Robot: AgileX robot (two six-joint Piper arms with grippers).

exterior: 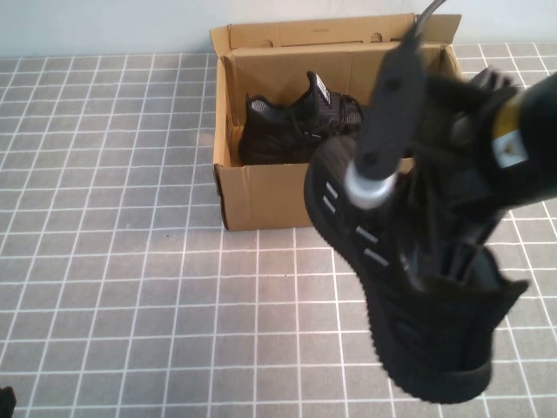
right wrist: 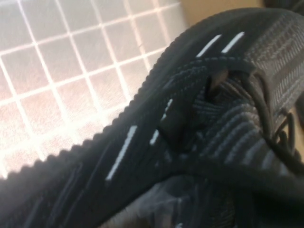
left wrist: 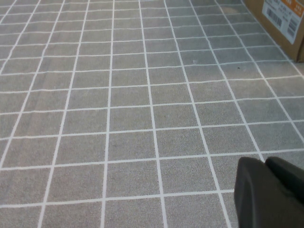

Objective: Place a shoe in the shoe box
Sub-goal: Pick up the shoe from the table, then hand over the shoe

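Right claw (exterior: 435, 235) gripping ribbed knit shoe (exterior: 418, 296); left claw (left wrist: 270, 192) low over the table.

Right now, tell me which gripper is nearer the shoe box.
Right. The right gripper holds a shoe in the air just in front of the shoe box. The left gripper sits low over bare table, far from it.

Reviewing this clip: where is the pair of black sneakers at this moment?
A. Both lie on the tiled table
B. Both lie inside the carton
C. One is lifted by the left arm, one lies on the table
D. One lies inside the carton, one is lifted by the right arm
D: one sneaker lies in the shoe box, while the right tool holds the shoe aloft in front of it; the left tool hangs over bare table.
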